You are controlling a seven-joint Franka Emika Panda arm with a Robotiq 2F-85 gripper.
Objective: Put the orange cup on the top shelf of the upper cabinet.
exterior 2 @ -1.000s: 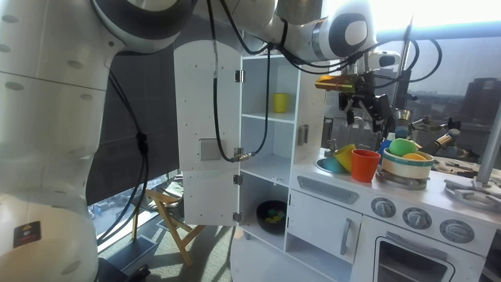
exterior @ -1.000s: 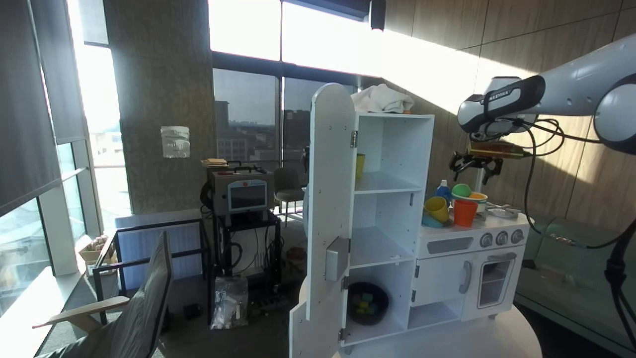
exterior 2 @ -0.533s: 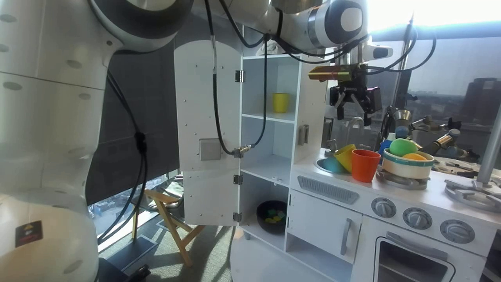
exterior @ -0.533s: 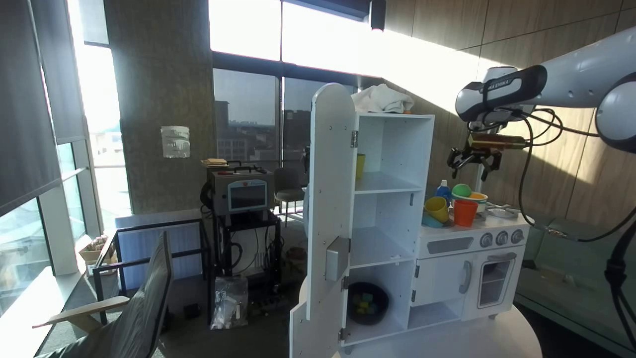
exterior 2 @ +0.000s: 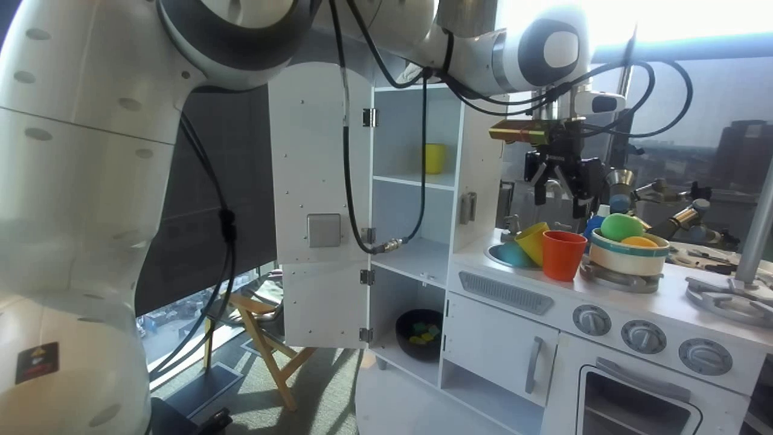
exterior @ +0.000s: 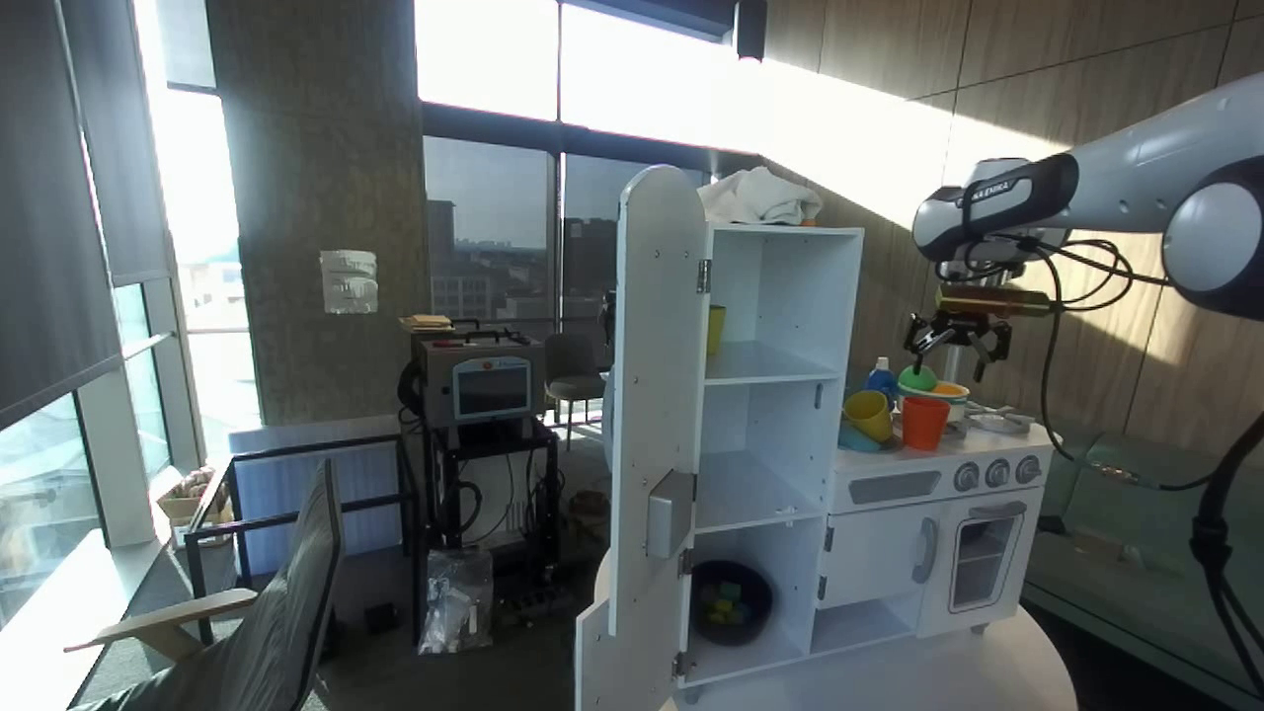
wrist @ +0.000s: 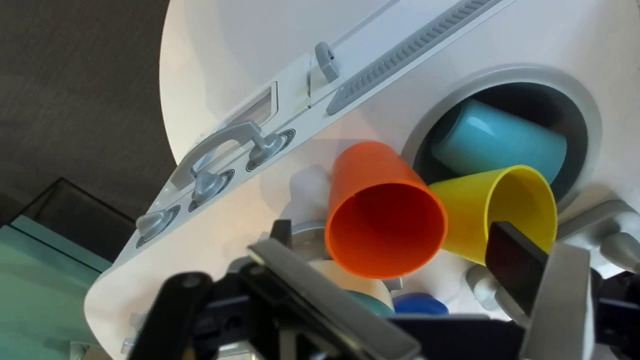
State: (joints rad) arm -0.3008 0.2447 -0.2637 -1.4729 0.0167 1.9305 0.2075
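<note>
In the wrist view, can look straight down into the orange cup [wrist: 387, 220] and into the round sink [wrist: 520, 74], with a shiny blue cup [wrist: 500, 140] on its side in there. In both exterior views, just a bit of that blue, but also the tall white upper cabinet [exterior 2: 480, 157] with its door [exterior 2: 320, 151] swung out. In an exterior view, can spot nearly all of an upright yellow cup [exterior 2: 435, 158] on the top shelf [exterior 2: 398, 180]; in an exterior view, just a strip of that same upright yellow cup [exterior: 715, 331] past the door.

For the orange cup: smooth and plain like plastic, round at the mouth, thinner at the bottom. For the pot [exterior 2: 628, 260]: creamy white with a green stripe. For the cloth [exterior: 760, 197] on top of the cabinet: white, soft-looking and all crumply.

For the end effector [exterior 2: 560, 204]: spread wide, with flat, dark pads [wrist: 515, 267] well apart. In both exterior views, hanging above the orange cup, apart from it. In the wrist view, can see the cup between the pads, standing on the bench [wrist: 220, 230] just beside the tipped yellow cup [wrist: 465, 210].
</note>
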